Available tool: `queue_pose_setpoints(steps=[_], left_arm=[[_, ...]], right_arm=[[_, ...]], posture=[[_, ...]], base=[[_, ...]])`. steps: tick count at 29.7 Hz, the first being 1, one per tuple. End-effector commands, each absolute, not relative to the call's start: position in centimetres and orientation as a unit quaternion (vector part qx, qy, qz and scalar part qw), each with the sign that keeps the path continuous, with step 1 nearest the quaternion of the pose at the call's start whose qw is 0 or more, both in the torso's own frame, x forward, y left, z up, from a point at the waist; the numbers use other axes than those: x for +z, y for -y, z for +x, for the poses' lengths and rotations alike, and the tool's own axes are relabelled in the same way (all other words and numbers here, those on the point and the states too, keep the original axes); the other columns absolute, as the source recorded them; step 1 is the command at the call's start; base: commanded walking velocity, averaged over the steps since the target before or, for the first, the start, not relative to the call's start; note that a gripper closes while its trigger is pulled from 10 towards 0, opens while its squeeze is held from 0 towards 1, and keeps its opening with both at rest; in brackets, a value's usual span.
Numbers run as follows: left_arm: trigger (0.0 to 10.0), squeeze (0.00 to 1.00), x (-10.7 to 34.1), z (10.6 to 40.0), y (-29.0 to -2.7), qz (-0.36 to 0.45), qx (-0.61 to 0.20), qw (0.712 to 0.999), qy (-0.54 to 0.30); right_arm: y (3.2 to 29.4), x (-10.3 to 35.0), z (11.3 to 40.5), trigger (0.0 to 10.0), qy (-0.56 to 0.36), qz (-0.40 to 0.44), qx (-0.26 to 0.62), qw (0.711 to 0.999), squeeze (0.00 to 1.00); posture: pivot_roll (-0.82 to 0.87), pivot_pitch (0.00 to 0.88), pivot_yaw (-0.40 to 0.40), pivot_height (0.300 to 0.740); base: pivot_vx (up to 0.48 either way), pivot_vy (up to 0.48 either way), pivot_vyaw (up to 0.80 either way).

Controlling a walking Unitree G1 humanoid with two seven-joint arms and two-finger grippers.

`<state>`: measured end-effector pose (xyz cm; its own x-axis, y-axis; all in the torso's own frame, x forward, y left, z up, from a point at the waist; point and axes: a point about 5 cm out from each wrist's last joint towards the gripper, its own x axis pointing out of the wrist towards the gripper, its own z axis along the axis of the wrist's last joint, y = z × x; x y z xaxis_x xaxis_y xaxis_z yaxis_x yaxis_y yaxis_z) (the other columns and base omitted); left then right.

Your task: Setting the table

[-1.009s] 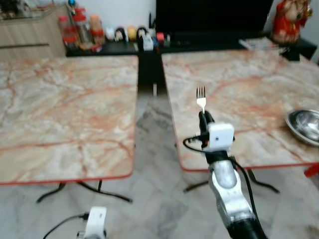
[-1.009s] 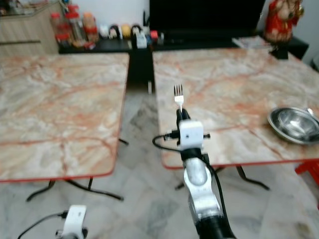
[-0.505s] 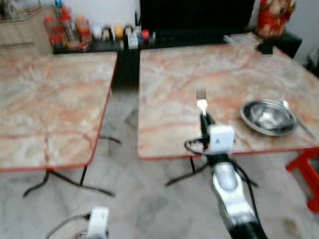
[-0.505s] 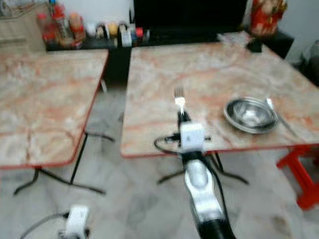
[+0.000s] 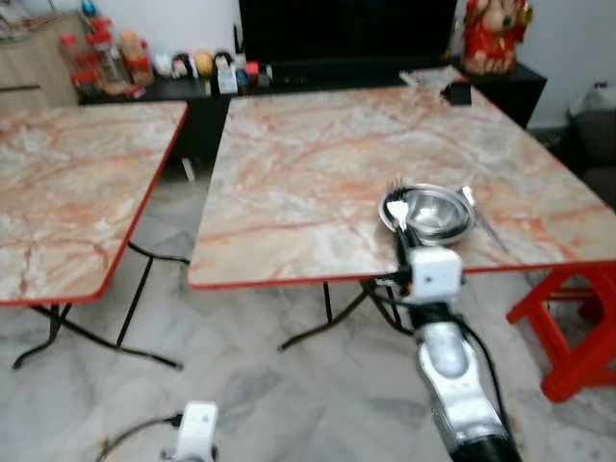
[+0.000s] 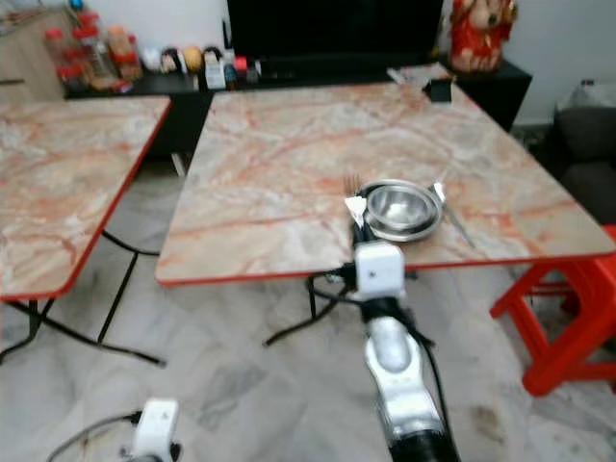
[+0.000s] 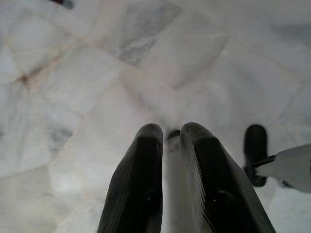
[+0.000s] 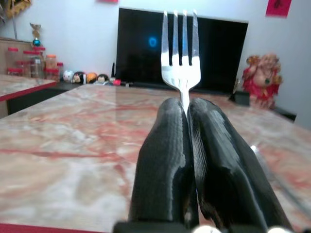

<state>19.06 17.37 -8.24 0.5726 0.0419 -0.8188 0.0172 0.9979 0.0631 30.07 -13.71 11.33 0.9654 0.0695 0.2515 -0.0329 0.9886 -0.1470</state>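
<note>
Marble-topped table (image 5: pixel 308 173), steel bowl (image 5: pixel 430 212) near its front edge, spoon (image 5: pixel 478 214) just beside

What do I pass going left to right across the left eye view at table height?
Left marble table → floor gap → right marble table → fork held nearly level in the right claw → steel bowl → spoon → red stool.

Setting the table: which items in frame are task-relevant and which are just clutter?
Task-relevant:
- fork, clamped nearly level in the right end effector
- steel bowl on the marble table
- utensil, probably a spoon, beside the bowl

Clutter:
- second marble table
- jars and bottles on the far shelf
- TV
- red figurine
- red stool
</note>
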Motion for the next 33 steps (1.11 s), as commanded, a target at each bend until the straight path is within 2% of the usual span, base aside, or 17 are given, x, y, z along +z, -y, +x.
queue_pose_setpoints(steps=[1, 4, 13, 20, 22, 29, 31, 33], left_arm=[[10.0, 0.0, -8.2, 18.9, -18.5, 0.042, 0.016, 0.884, -0.465], [10.0, 0.0, -8.2, 18.8, -18.5, 0.041, 0.017, 0.884, -0.465], [10.0, 0.0, -8.4, 18.4, -18.7, 0.038, 0.024, 0.881, -0.47], [10.0, 0.0, -8.4, 18.4, -18.7, 0.037, 0.024, 0.881, -0.47], [10.0, 0.0, -8.4, 18.4, -18.6, 0.035, 0.023, 0.882, -0.47], [10.0, 0.0, -8.4, 18.4, -18.4, 0.035, 0.02, 0.881, -0.471], [10.0, 0.0, -8.4, 18.6, -18.4, 0.036, 0.019, 0.882, -0.469], [10.0, 0.0, -8.4, 18.6, -18.4, 0.036, 0.019, 0.882, -0.469]], right_arm=[[13.0, 11.1, 30.0, 10.0, 0.125, -0.069, 0.039, 0.989, 0.0], [13.5, 9.4, 29.5, 10.0, 0.092, -0.077, 0.037, 0.992, 0.0], [16.3, 4.0, 27.3, 10.0, -0.019, -0.102, 0.012, 0.994, 0.0], [17.4, 1.9, 26.2, 10.0, -0.067, -0.101, -0.003, 0.993, 0.0], [18.5, -0.1, 25.2, 10.0, -0.124, -0.099, -0.023, 0.987, 0.0], [20.1, -3.1, 23.1, 10.0, -0.223, -0.061, -0.055, 0.971, 0.0], [20.8, -5.0, 21.6, 10.0, -0.295, -0.054, -0.067, 0.952, 0.0], [20.8, -5.0, 21.6, 10.0, -0.295, -0.054, -0.067, 0.952, 0.0]], posture=[[-0.1, 0.0, 0.022, 0.74], [-0.1, 0.0, 0.02, 0.74], [-0.1, 0.0, 0.02, 0.74], [-0.1, 0.0, 0.02, 0.74], [-0.11, 0.0, 0.025, 0.74], [-0.11, 0.0, 0.029, 0.74], [-0.11, 0.0, 0.032, 0.74], [-0.11, 0.0, 0.032, 0.74]], base=[[0.0, -0.386, 0.0], [0.0, -0.381, 0.0], [0.0, 0.0, 0.0], [0.0, 0.0, 0.0], [0.0, 0.0, 0.0], [0.0, 0.0, 0.0], [0.0, 0.0, 0.0], [0.0, 0.0, 0.0]])
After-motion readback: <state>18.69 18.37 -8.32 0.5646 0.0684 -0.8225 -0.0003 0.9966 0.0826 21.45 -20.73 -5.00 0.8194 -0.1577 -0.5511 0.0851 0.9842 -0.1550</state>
